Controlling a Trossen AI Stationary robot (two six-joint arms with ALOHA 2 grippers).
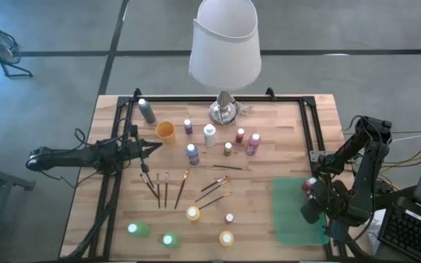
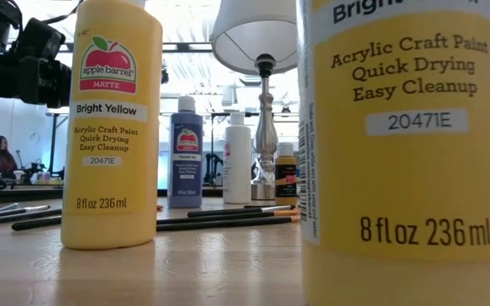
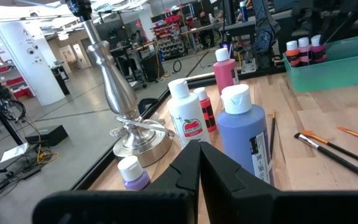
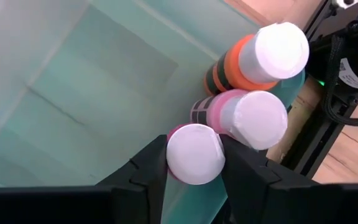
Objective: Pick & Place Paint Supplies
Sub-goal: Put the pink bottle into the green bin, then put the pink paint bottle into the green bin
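R gripper (image 4: pixel 194 163) is clamping a white-capped pink plastic paint bottle (image 4: pixel 195 154) inside the flat green rectangular tray (image 4: pixel 73 93), in a row with 2 other bottles, orange (image 4: pixel 253 59) and pink (image 4: pixel 244 117), standing at tray's edge. L gripper (image 3: pixel 199 163) is sitting w/ fingers closed, empty, well apart from tray, w/ rest of bottles and dark-handled brushes (image 1: pixel 163 188) lying on wood table (image 1: pixel 262 212) btwn it and tray.

We see bare tray floor (image 4: pixel 73 106) open beside two standing bottles (image 4: pixel 253 87); across the table, scattered bottles (image 1: pixel 209 135) crowd the lamp base (image 1: pixel 224 111).
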